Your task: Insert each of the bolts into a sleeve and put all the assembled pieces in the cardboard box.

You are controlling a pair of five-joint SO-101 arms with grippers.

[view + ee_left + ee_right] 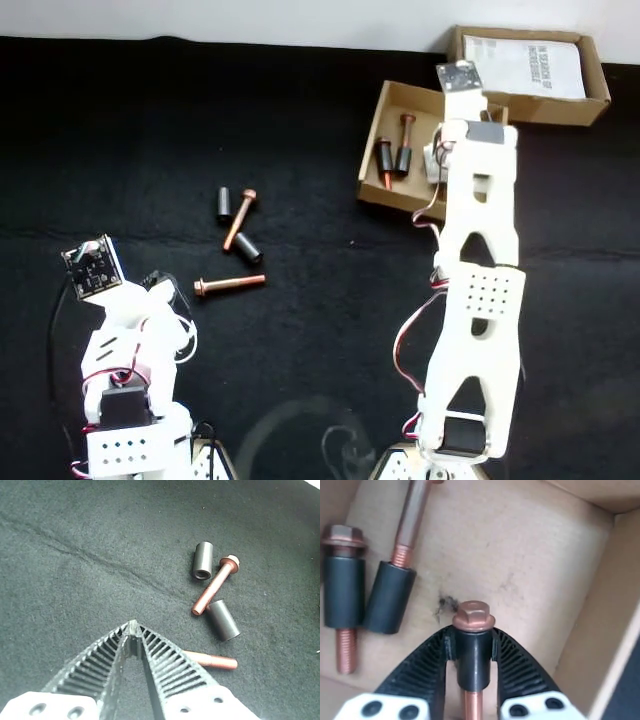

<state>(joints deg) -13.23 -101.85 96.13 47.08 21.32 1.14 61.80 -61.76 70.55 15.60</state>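
Right gripper [472,637] clamps sleeved bolt [473,617] inside cardboard box [545,555]; long axis along fingers, head pointing away from wrist. Left gripper [133,630] closed, empty, near loose bolts [214,591].

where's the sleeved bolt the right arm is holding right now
In the right wrist view, the sleeved bolt is clamped in the right gripper inside the cardboard box, next to two assembled pieces lying on the box floor.
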